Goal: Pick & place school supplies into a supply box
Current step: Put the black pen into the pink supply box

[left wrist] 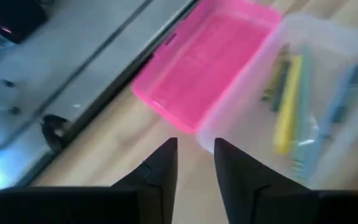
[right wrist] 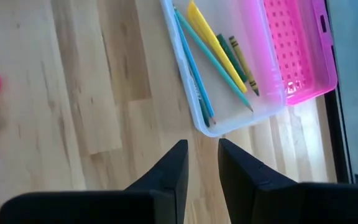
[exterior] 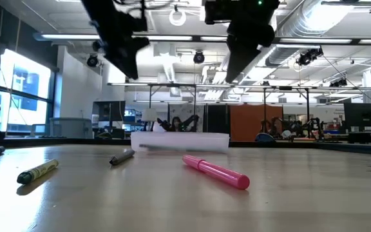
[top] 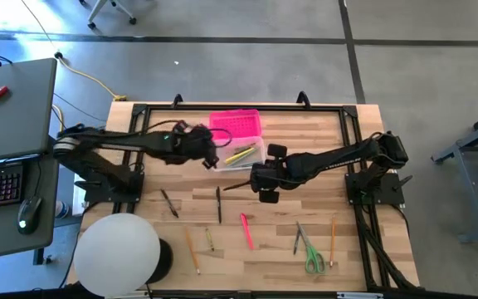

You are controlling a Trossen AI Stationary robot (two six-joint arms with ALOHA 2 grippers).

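the left gripper (top: 212, 156) is seen raised over the back middle of the table, just beside the left end of the supply box (top: 241, 152); in the left wrist view its two dark fingers (left wrist: 160, 171) are parted by a narrow gap with nothing between them, above bare wood at the corner where the clear base meets the pink lid (left wrist: 204, 59); the right gripper (top: 265, 184) is held just in front of the box, and in the right wrist view its fingers (right wrist: 169, 171) are likewise slightly apart and empty; the box lies open, its pink lid (top: 236, 124) folded back toward the far edge; inside the clear base a yellow pen (right wrist: 213, 40), a teal pencil (right wrist: 213, 59), a blue pencil (right wrist: 194, 78) and a dark green crayon (right wrist: 238, 59) are seen lying lengthwise; the remaining supplies are spread over the front half of the wooden table (top: 347, 249): a grey pen (top: 169, 203), a black pen (top: 219, 204), a pink marker (top: 246, 230), an orange pencil (top: 192, 249), a short green crayon (top: 209, 241), green-handled scissors (top: 312, 253) and a second orange pencil (top: 333, 241) near the right edge; a white round lamp shade (top: 116, 256) is seen over the front left corner.
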